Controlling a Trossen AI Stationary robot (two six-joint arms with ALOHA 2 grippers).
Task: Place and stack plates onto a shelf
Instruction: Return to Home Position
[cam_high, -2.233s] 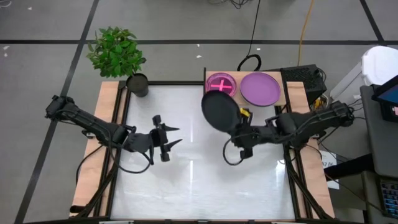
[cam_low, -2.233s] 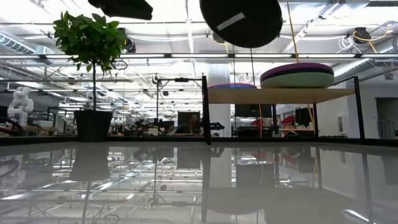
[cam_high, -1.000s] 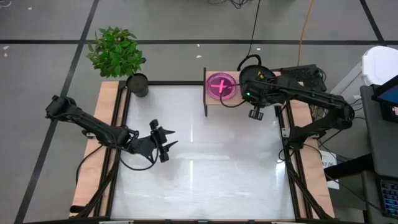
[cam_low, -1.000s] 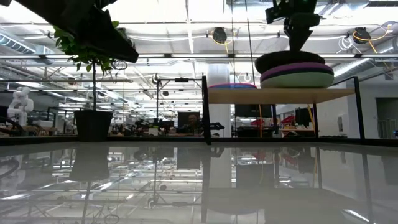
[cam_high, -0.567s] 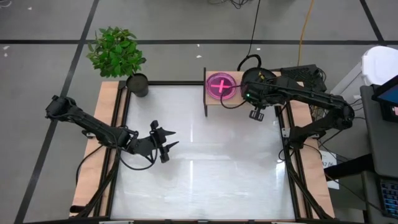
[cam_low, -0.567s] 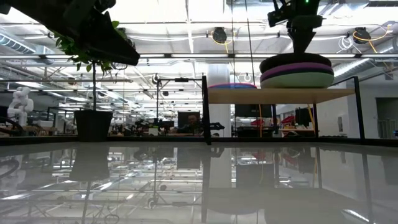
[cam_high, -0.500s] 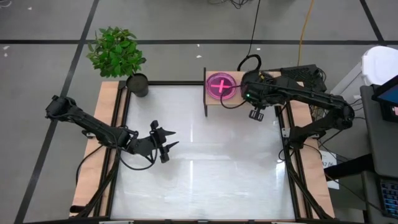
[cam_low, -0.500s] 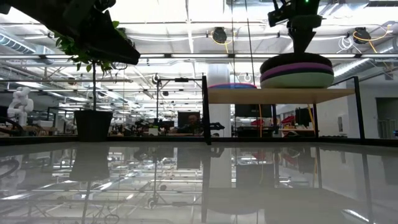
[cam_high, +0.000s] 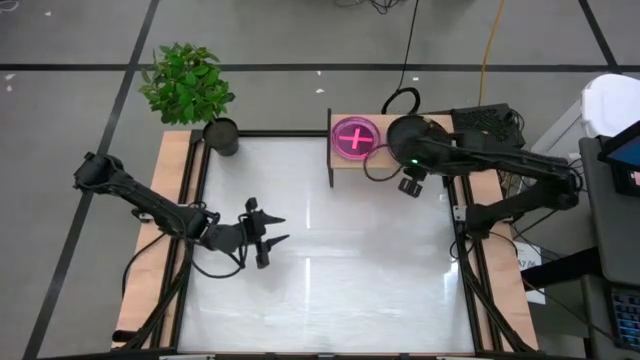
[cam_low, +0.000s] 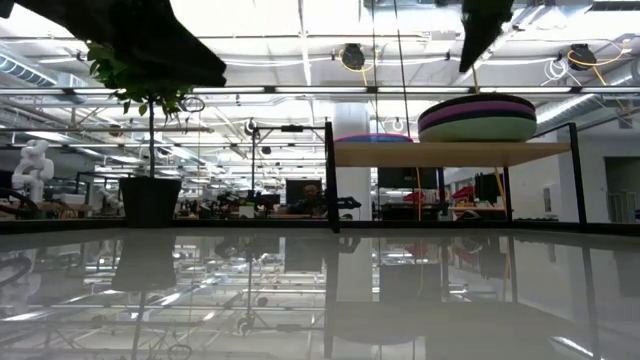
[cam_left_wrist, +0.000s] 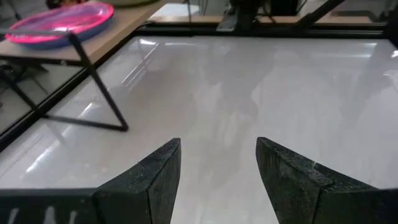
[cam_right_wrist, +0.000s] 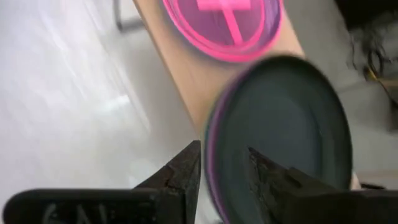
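On the shelf (cam_high: 342, 160) at the table's far right, a black plate (cam_high: 408, 130) lies level on top of a purple and a sage green plate (cam_low: 478, 128). A pink plate (cam_high: 354, 137) lies on the shelf's left half. My right gripper (cam_right_wrist: 224, 163) hangs open above the black plate's near rim and, in the low view, clear of the stack. My left gripper (cam_high: 284, 228) hovers open over the left middle of the table, with nothing between its fingers (cam_left_wrist: 155, 177).
A small dark plant pot (cam_high: 222, 136) with a leafy plant stands at the table's far left corner. The shelf's black frame leg (cam_high: 331, 150) marks its left end. The glossy white tabletop (cam_high: 330, 280) stretches between the two arms.
My right gripper has let go of the black plate and risen off the stack. The plate, tilted on the purple one a second ago, now lies level on top of it.
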